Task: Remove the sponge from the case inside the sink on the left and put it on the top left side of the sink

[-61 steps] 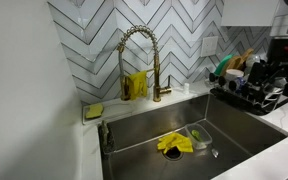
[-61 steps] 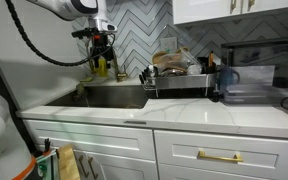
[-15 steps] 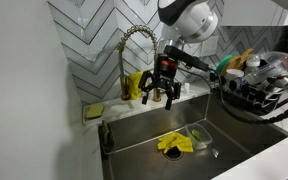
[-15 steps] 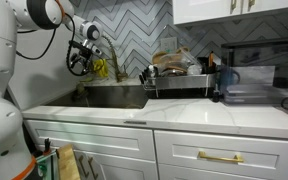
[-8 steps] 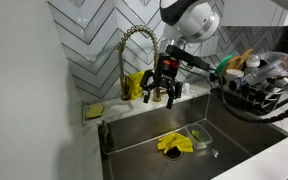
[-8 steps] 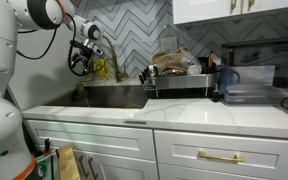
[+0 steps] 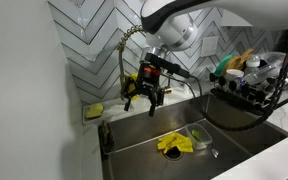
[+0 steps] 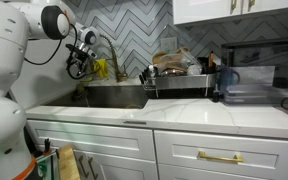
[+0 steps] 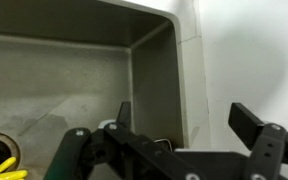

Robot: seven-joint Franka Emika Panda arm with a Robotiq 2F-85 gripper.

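The black robot gripper (image 7: pixel 142 101) is hanging in the air over the far left part of the big grey metal sink (image 7: pixel 239 130). Its two black fingers (image 9: pixel 246 121) are standing wide apart. They are holding nothing. In the wrist view, the gripper is looking down at a corner of the sink, where the grey wall is meeting the white counter.

The small green sponge (image 7: pixel 196 133) is lying inside the little clear plastic case (image 7: pixel 204 141). The case is sitting on the floor of the sink, over to the right and nearer than the gripper. The gripper and the sponge are well apart.

A crumpled yellow cloth thing (image 7: pixel 173 144) is lying just beside the case, on its left. I cannot tell if it is a glove or a rag.

Another small yellow-green sponge (image 7: pixel 94 110) is resting on the white counter at the far left corner of the sink.

The curly gold tap (image 7: pixel 134 42) is standing behind the sink, in front of the grey and white zigzag tile wall (image 7: pixel 84 45).

A black dish rack full of dishes (image 7: pixel 249 85) is sitting to the right of the sink.

In an exterior view, the gripper (image 8: pixel 79 69) is hanging at the far left end of the counter, above the white cupboards (image 8: pixel 199 150).
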